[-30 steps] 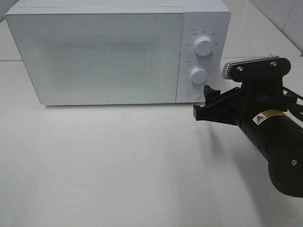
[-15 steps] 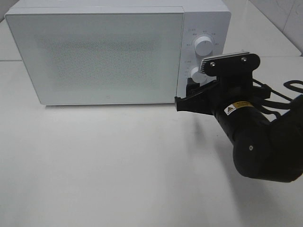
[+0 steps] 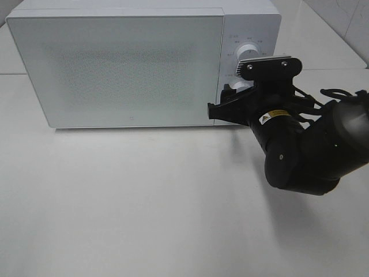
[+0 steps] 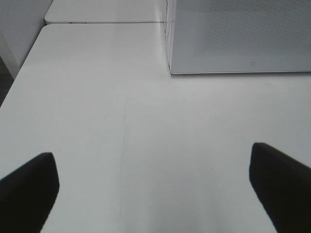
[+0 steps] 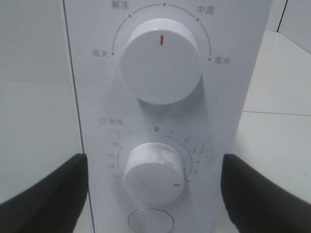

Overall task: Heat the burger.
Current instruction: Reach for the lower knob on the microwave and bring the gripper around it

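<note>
Holds the right arm stretched forward and angled toward the left, wrist roughly level. Holds the right gripper with its dark fingers spread wide. Holds the left gripper tilted downward, black fingers fully apart.

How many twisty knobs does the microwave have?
2. The upper knob and the lower knob sit one above the other on the right side of the microwave. Both look partly hidden by the right gripper in the high view.

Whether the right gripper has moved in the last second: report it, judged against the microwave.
Yes. The right gripper has shifted left in the high view, across the microwave's control panel toward its door.
</note>
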Controlling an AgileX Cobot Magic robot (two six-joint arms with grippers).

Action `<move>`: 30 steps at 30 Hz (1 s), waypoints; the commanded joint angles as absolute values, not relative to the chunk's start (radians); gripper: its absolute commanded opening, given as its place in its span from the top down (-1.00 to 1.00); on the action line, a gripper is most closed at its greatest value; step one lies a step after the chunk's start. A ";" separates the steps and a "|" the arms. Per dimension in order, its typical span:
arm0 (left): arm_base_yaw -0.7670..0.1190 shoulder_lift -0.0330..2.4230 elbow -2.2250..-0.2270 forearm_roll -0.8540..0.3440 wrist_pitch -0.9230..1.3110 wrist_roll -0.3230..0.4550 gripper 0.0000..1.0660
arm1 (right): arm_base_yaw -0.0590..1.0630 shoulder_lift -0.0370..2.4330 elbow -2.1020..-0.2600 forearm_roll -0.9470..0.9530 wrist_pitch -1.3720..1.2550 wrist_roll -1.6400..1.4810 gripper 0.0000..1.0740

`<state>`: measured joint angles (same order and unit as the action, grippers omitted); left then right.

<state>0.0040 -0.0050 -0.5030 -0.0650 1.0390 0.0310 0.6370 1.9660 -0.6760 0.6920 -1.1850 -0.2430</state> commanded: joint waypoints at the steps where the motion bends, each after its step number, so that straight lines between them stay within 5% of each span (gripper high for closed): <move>1: 0.006 -0.026 -0.499 -0.069 1.037 0.022 -0.87 | 0.618 1.986 -0.707 0.660 -1.179 -0.229 -0.37; 30: 0.006 -0.026 -0.499 -0.069 1.037 0.022 -0.87 | 0.573 2.067 -0.783 0.612 -1.182 -0.176 -0.30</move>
<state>0.0040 -0.0050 -0.5030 -0.0650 1.0390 0.0310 0.5770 2.0670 -0.7600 0.6420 -1.1620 -0.1770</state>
